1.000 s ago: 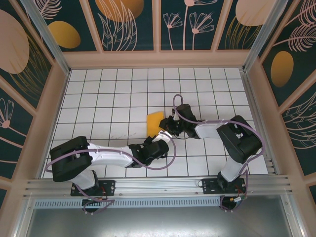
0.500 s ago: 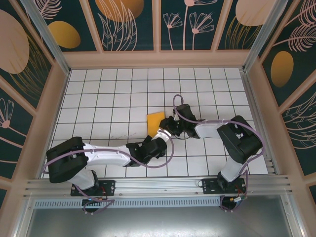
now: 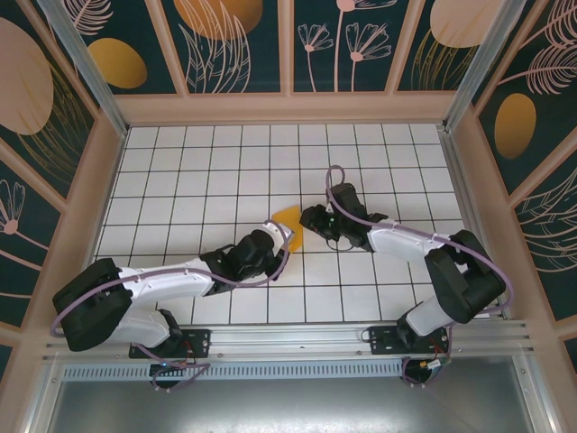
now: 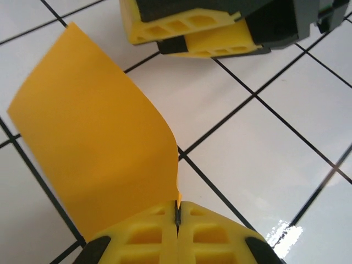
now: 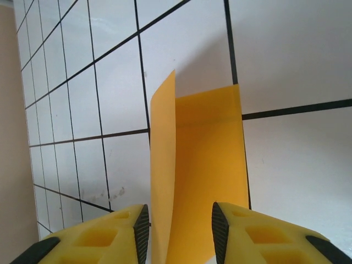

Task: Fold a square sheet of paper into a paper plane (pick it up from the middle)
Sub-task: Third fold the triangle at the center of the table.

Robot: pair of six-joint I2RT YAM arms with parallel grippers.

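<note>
White glossy tiled table (image 3: 180, 180), black grid lines; botanical wall panels (image 3: 234, 36) around. Near centre, square sheet of paper (image 4: 99, 137): thin, orange-yellow, folded, curling upward; lower edge hidden behind fingers. Left gripper (image 4: 177, 217) pinched tight on its corner; right gripper (image 5: 180, 220) parted, straddling the paper, contact unclear.

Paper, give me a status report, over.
Left gripper shut on paper edge. Right gripper open, paper standing between its jaws. Paper curled, partly lifted. Nothing seen in the way.
</note>
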